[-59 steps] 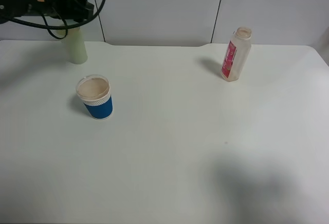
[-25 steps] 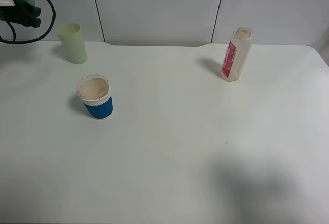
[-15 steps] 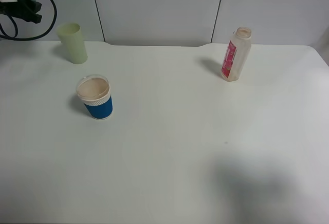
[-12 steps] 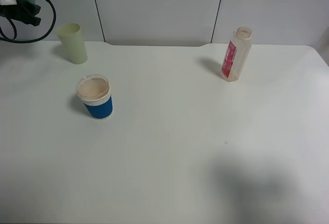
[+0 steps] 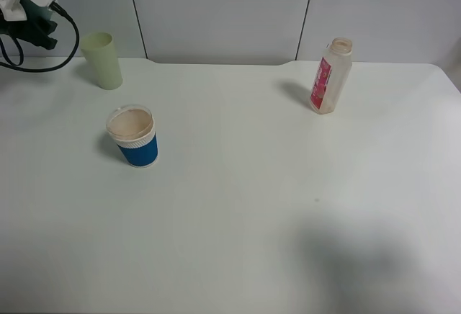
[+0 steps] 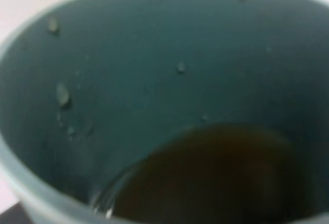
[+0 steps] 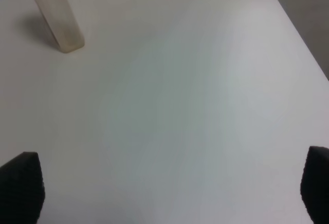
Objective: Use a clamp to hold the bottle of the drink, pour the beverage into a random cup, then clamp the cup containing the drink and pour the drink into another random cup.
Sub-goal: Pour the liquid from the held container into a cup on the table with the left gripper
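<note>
The left tool (image 5: 36, 27) grips the teal cup (image 6: 154, 70) of dark drink just left of the pale green tumbler (image 5: 101, 60), the right tool (image 7: 168, 185) gapes empty, and the bottle (image 5: 330, 76) stands far to that tumbler's right.

A lab, seemingly: bare white table (image 5: 252, 220) against grey panelled wall (image 5: 216, 11)
</note>
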`<move>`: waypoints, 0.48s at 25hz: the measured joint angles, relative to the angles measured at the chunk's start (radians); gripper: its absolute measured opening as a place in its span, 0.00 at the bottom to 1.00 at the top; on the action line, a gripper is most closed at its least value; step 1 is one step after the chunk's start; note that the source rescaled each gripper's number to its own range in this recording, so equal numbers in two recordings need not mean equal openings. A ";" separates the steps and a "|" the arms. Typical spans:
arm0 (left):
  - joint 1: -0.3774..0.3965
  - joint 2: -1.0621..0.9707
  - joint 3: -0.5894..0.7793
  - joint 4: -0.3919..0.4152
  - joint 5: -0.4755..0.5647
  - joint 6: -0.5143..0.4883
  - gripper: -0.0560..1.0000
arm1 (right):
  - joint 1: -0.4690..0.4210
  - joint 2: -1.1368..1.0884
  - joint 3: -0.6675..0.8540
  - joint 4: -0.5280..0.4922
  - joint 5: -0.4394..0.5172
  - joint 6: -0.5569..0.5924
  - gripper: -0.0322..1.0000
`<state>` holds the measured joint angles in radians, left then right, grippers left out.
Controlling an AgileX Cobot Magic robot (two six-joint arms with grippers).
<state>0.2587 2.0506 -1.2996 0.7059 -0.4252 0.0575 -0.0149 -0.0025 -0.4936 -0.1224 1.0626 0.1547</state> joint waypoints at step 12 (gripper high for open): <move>-0.053 0.010 -0.034 0.038 0.066 0.017 0.06 | 0.000 0.000 0.000 0.000 0.000 0.000 1.00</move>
<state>0.2060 2.0603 -1.3337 0.7439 -0.3594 0.0741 -0.0149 -0.0025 -0.4936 -0.1224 1.0626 0.1547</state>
